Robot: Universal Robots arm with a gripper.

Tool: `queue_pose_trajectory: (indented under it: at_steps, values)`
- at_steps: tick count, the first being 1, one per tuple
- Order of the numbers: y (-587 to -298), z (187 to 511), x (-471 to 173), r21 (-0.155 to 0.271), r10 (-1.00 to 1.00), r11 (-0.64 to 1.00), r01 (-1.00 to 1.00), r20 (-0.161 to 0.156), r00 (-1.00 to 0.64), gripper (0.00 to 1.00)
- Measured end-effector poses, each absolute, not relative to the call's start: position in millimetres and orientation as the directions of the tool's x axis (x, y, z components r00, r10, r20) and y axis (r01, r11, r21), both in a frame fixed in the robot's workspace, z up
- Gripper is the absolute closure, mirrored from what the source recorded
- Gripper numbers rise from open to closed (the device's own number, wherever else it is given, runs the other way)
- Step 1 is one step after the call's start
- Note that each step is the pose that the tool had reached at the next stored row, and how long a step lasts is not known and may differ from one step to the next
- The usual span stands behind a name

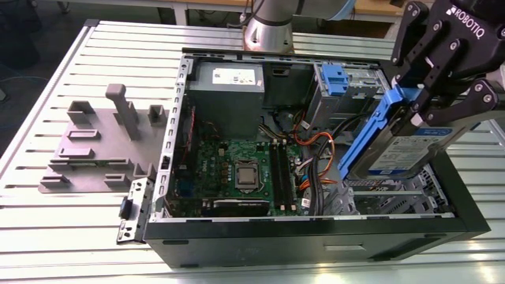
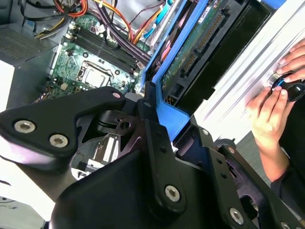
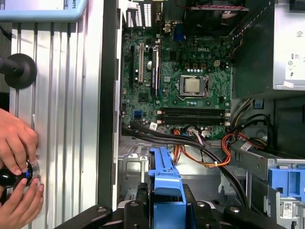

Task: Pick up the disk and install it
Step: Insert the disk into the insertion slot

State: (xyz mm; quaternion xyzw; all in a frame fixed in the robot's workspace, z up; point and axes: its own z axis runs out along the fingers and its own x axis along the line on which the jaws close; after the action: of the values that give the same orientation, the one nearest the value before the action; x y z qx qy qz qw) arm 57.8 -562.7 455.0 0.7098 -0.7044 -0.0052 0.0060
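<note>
One black gripper [image 1: 432, 109] is clamped tight on the disk [image 1: 406, 151]. The disk hangs tilted over the open computer case [image 1: 316, 236], on the exterior view's right. A green board [image 1: 236, 168] lies inside the case. A person's hand [image 3: 16, 140] rests on the table [image 3: 62, 95] beside it.

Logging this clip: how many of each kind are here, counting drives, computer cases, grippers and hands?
Silver rectangular hard drive with blue plastic rails: 1
Open black metal computer case: 1
Black metal gripper: 1
Person's hands: 2
Total: 5
</note>
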Motion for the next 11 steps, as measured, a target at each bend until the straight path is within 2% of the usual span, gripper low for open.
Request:
queue_pose_trajectory:
  at_steps: [11]
  values:
    - [-563.0,449.1,72.7,0.016,-1.000,-0.004,-1.000,0.001,0.004,0.64]
